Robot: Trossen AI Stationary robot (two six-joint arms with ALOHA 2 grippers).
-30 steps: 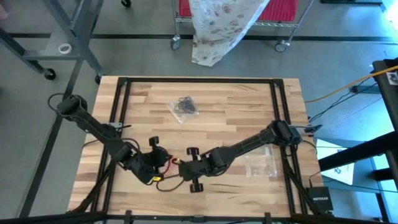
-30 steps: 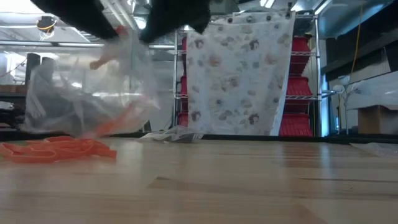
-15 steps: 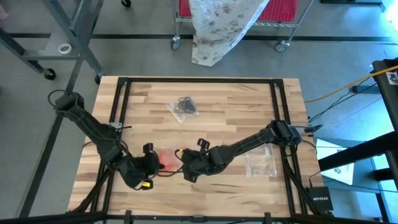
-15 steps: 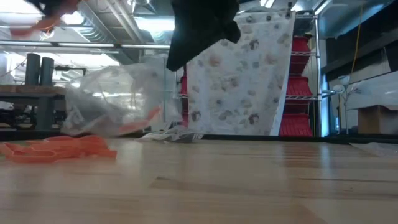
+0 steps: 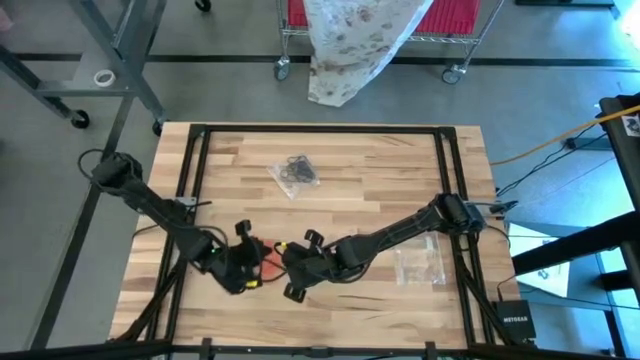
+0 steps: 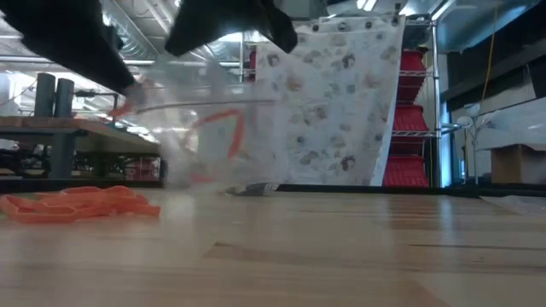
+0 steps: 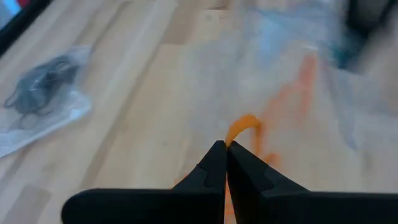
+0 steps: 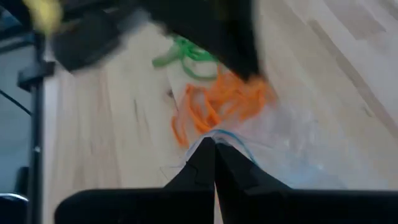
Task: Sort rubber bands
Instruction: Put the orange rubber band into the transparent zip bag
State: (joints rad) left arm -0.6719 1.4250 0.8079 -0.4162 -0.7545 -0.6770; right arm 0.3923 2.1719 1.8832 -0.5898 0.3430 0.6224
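Observation:
Near the table's front edge, my left gripper (image 5: pixel 247 268) and my right gripper (image 5: pixel 292 270) face each other, both shut. A clear plastic bag (image 6: pixel 205 128) with a few orange rubber bands (image 6: pixel 226 128) inside hangs between them, above the table. A pile of orange rubber bands (image 8: pixel 224 102) lies on the wood under it, with green rubber bands (image 8: pixel 186 56) beside the pile. The left gripper (image 7: pixel 225 148) has an orange band at its tips. The right gripper (image 8: pixel 211 143) is on the bag. My left gripper pinches an orange rubber band between its two fingertips; a loop of the band (image 7: pixel 244 126) curls out past them, clear of the table. I cannot tell whether the bag's edge is also in this hold. My right gripper pinches the bag's blue-lined mouth edge (image 8: pixel 231 138) between its fingertips, slanting down from the table's right side. The bag hangs below, clear of the table.
A clear bag with black rubber bands (image 5: pixel 295 172) lies at the table's far middle, also seen from the left wrist (image 7: pixel 37 93). Another clear bag (image 5: pixel 420 262) lies at the right. A black frame (image 5: pixel 190 200) runs around the tabletop. Bare wood lies between the bags.
My right gripper has rolled about its wrist and shifted slightly toward the left gripper. The clear bag, which sagged low on the left near the table, now hangs further right, about as low as before, between the grippers with its top edge drawn nearly level. The orange pile on the table has stayed put.

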